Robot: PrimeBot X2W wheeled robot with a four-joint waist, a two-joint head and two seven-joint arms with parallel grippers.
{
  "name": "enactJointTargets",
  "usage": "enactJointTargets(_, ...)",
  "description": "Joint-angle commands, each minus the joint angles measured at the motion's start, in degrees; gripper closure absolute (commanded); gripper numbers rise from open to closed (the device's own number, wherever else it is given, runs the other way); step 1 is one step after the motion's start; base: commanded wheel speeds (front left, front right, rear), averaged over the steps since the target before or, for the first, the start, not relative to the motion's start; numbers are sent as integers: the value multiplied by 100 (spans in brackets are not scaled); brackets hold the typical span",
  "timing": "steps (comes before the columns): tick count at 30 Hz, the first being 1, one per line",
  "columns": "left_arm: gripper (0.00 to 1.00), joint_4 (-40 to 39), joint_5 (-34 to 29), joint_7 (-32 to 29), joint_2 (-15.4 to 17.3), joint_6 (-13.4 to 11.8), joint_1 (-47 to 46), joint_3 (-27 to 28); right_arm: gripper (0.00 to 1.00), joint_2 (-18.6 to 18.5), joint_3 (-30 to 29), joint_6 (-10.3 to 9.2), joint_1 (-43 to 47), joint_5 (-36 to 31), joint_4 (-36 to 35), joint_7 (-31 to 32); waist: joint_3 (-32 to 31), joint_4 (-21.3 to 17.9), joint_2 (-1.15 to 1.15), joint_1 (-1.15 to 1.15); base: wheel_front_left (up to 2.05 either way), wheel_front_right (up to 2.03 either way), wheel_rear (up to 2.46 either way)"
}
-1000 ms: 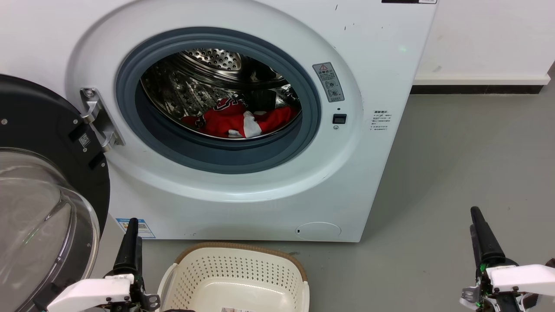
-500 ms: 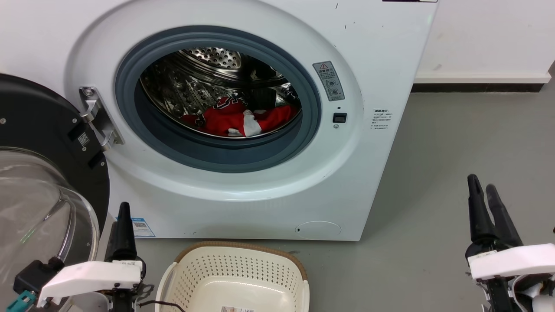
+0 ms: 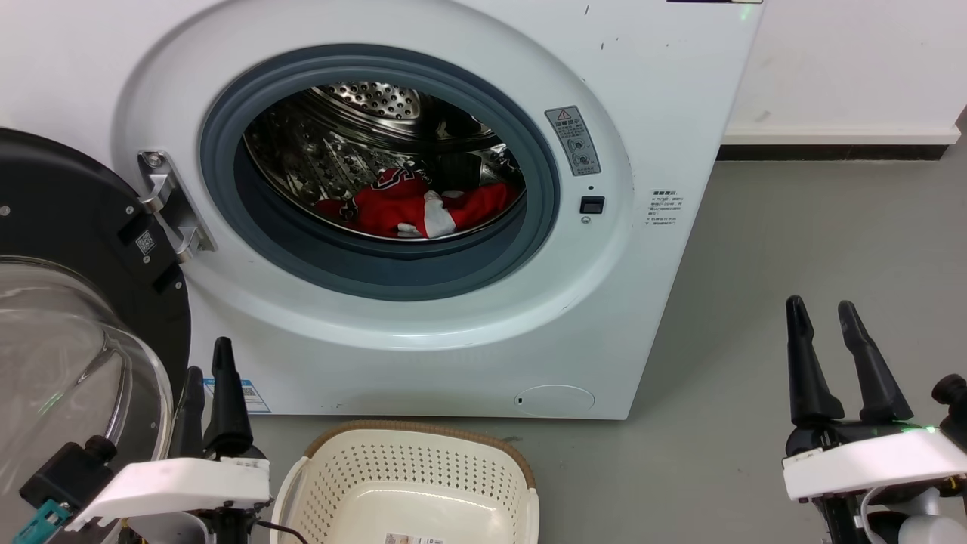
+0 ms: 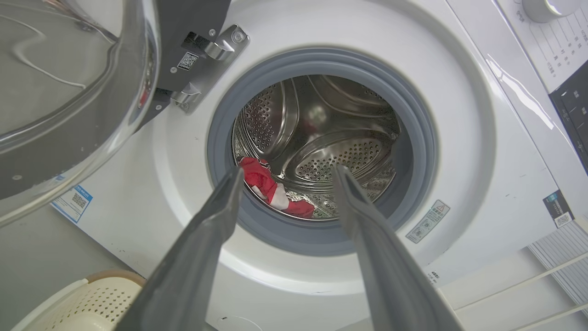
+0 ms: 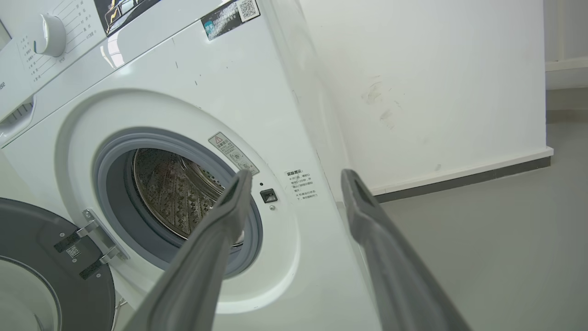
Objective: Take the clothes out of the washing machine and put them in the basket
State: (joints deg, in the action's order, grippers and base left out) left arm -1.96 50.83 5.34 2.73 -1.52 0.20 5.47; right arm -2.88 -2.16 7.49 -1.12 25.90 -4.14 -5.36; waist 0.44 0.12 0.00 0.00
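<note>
Clothes (image 3: 423, 208) are recorded as a red heap with white trim on the bottom of the steel drum (image 3: 340, 151), inside the washing machine (image 3: 665, 98); nothing has been lifted out yet. Basket (image 3: 419, 436) is set on the floor (image 3: 793, 242) just before the machine's front, below the port; no garment is seen in its visible part. Door (image 3: 68, 211) is swung open at the left. Left gripper (image 3: 208, 359) is held low beside the basket, fingers apart, unloaded. Right gripper (image 3: 820, 304) is held well off to the right, fingers apart, unloaded. Task is judged not begun: reach, grasp and transfer all remain. Floor is plain grey and smooth. A white wall (image 3: 846, 60) with a dark skirting strip (image 3: 831, 156) is noted behind.
</note>
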Motion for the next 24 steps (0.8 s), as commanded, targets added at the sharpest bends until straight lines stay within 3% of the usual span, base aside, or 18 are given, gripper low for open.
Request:
enactJointTargets(1, 0, -157, -310, 73, 14, 50, 3, -59, 0, -5, 21, 1, 23, -256, -133, -71, -3, 1, 0, 0, 0, 0, 0)
enactJointTargets(17, 0, -408, -2308, 330, 33, 34, 128, -780, 0, -5, 233, 0, 240, -1046, -62, -333, -13, -32, 0, 0, 0, 0, 0)
enactJointTargets(24, 0, -282, -2964, 433, 215, -196, 183, -1157, 0, -4, 61, 0, 314, -1345, -139, -438, -13, -37, 0, 0, 0, 0, 0)
